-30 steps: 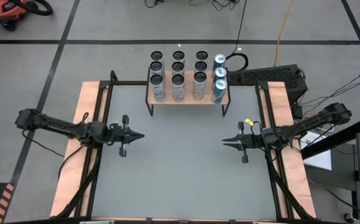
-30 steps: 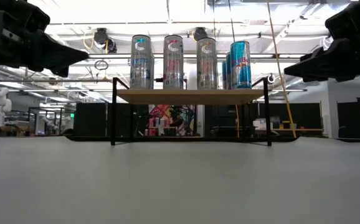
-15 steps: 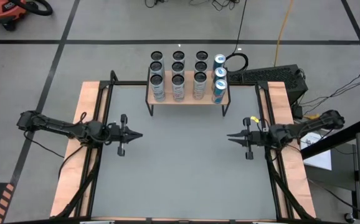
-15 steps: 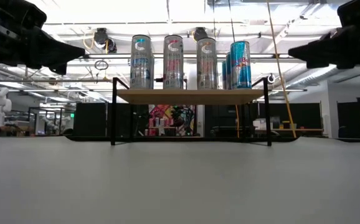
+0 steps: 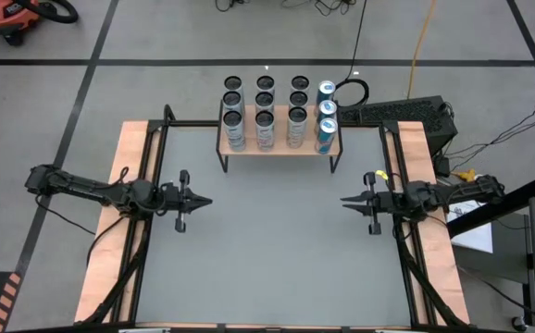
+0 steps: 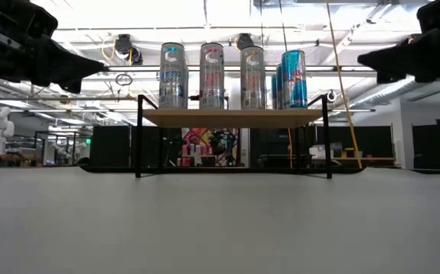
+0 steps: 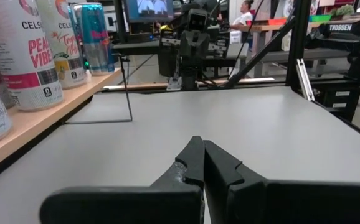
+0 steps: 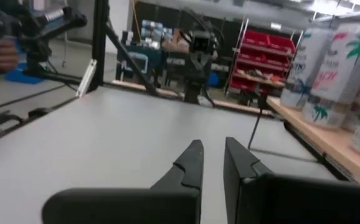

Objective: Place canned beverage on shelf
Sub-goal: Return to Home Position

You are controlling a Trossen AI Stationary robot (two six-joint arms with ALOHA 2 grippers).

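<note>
Grey tabletop [image 5: 267,250] carries the shelf [image 6: 231,117] at its far edge, canned beverages [image 6: 212,75] lined on top; stocking looks finished, so the left gripper [image 5: 205,201], closed and empty by the left edge, and the right gripper [image 5: 347,200], barely parted and empty by the right edge, need only settle home.

White tall can [image 7: 18,56] on light wood shelf [image 7: 49,106], left: "CELS…", "PEA… VIBE". Blue-and-silver can [image 6: 294,78], shelf's right end: "Red Bull". Black metal frame bar [image 7: 341,28], far right: "TROSSEN".

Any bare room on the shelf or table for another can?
The shelf is crowded: twelve cans cover its plank. The grey table is bare from the shelf's legs forward, between the left gripper and the right gripper.
</note>
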